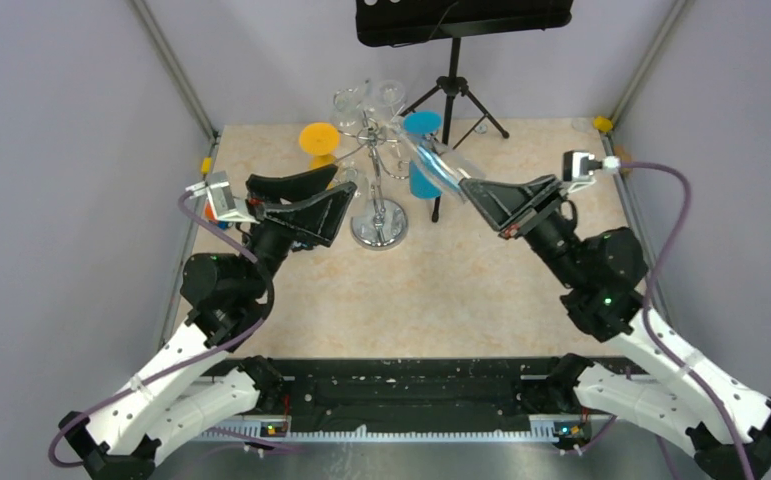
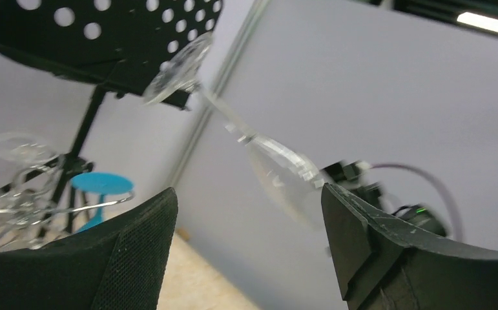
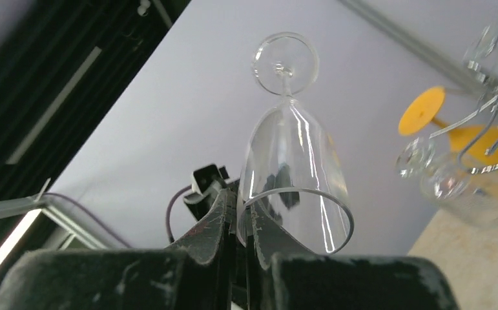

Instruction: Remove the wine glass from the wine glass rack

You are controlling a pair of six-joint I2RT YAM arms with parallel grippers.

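Table: we see a pale, marbled table (image 1: 461, 300) filling the middle of the top view, walled in grey on three sides.
Music stand: a black music stand (image 1: 461, 20) on tripod legs stands at the upper centre, behind everything else.
Rack: the chrome wine glass rack (image 1: 379, 215) sits at centre frame, domed base on the table and wire hooks spreading above.
Right gripper: the right gripper (image 3: 239, 226) reaches in from the right of the top view. Its jaws are closed almost together on the rim wall of the bowl.
Left gripper: the left gripper (image 2: 249, 232) hovers just left of the rack's post, spread wide and holding nothing.
Wine glass: the clear wine glass (image 3: 294, 161) is in the right gripper's pinch, tilted, foot pointing away from the wrist. We find it just right of the rack's top in the top view, and apart from the hooks in the right wrist view.
Other glasses: an orange glass (image 1: 319, 138) and a blue glass (image 1: 423, 125) show foot uppermost at the rack's arms, with clear glasses (image 1: 351, 100) at the far hooks.
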